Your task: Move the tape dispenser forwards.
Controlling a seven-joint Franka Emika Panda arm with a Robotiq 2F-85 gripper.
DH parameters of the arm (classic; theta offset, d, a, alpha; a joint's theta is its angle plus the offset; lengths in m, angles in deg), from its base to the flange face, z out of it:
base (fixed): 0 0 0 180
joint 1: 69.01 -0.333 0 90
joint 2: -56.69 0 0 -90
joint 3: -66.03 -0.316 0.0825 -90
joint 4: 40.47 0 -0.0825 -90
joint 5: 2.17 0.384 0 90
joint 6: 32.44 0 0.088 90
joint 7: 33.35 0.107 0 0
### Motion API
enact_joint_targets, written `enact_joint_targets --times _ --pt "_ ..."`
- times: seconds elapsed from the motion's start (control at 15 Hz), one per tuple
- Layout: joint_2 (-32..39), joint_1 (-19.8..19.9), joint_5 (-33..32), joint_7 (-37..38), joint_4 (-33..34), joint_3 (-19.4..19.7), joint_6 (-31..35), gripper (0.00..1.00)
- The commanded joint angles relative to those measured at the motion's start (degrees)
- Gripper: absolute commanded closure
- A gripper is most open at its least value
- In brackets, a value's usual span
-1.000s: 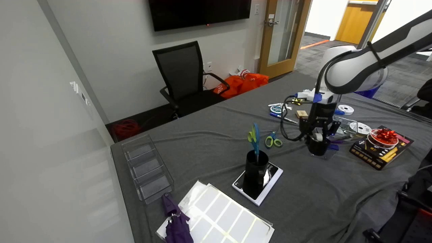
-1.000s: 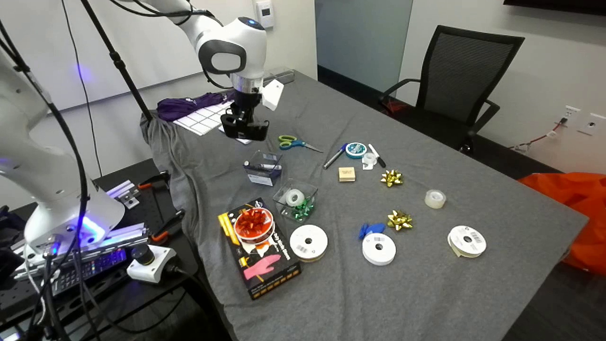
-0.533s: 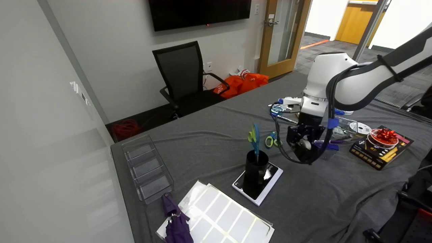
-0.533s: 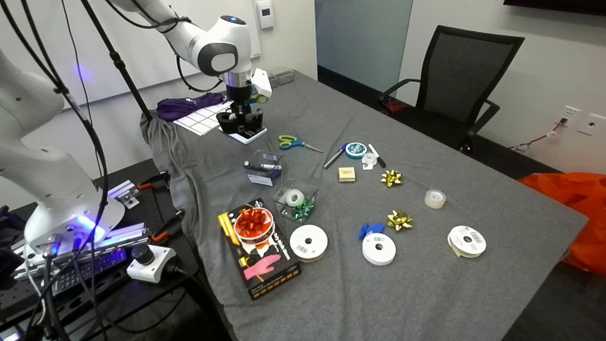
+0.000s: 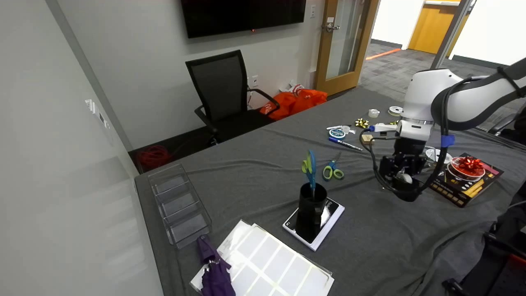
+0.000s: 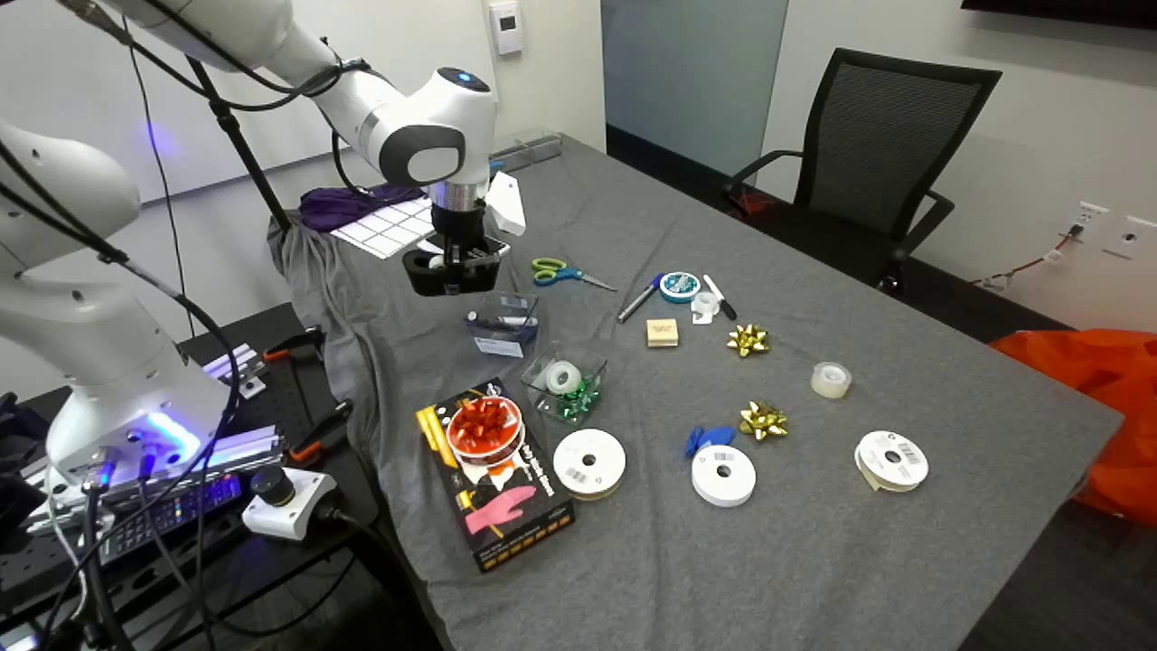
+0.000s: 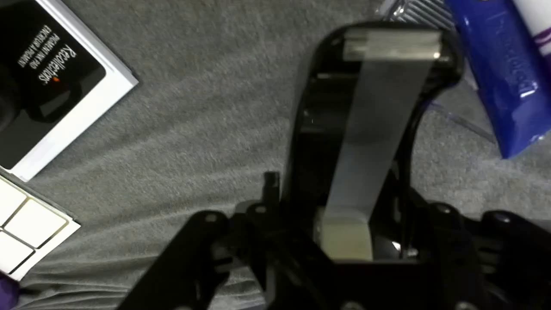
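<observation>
Now | hand had the tape dispenser gripped | slow, level travel looked wise, clear of that see-through box

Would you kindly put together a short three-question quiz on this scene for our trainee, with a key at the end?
1. Which thing does the tool hold?
A) the scissors
B) the dispenser
C) a ribbon spool

2. How many gold bows show in the scene?

3. True or false: the cup stands on the ink pad.

Key: 1 B; 2 two; 3 true.
</observation>
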Motion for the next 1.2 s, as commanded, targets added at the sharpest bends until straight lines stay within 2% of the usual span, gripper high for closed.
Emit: enact_joint_targets --times 0.0,0.4,0.6,0.73,1.0,1.07,1.13 --pt "2.5 9.7 -0.2 -0.1 -1.4 -6.7 -4.4 0.64" --pt "5.8 18.2 -0.2 -0.2 -2.8 -13.1 -9.2 0.64" --pt "2.4 18.8 6.3 -0.9 -3.4 -13.0 -9.4 0.64" --pt "-1.3 18.3 12.5 0.4 -4.1 -11.5 -5.6 0.64" --pt "-7.2 17.8 20.0 3.7 -4.9 -9.8 2.2 0.64" --pt "-9.9 17.2 22.9 7.4 -11.6 -12.0 9.7 0.64" --pt "-11.6 17.0 24.6 9.1 -12.7 -12.4 12.4 0.64"
